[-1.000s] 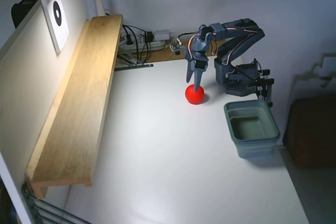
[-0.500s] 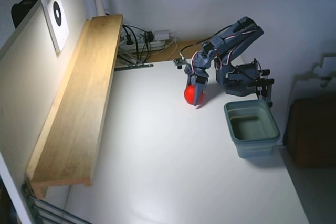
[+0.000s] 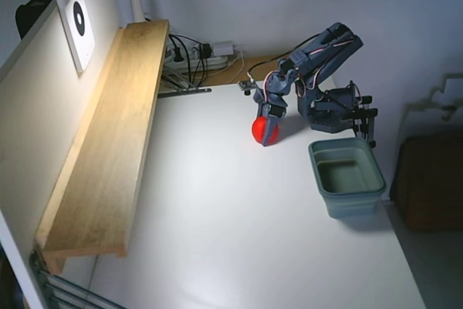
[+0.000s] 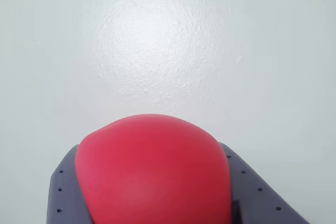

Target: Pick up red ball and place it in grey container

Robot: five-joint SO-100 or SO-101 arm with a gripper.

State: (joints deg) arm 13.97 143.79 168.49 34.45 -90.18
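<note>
On a white table top, a grey-blue jointed robot arm is seen in the fixed view, folded forward from its base at about 2 to 3 o'clock of the picture. The two-finger grey-blue gripper is lowered to the table surface. The small smooth bright red ball is enclosed between the fingers, low at the table; whether it touches the surface cannot be told. In the wrist view the red ball fills the lower middle of the picture, and a grey-blue finger with small holes is pressed against it at 8 o'clock, while the other finger is seen at 4 o'clock. The gripper is therefore closed only as far as the ball allows, and the ball is held in it.

The grey-blue rectangular plastic tub with rounded corners is placed at about 4 o'clock from the ball in the fixed view, well apart from it, just in front of the arm base. Nothing is seen inside it.

A long pale wooden shelf board runs along the 9 o'clock side of the table. Black cables and a white power strip are found at 12 o'clock, behind the table edge.
</note>
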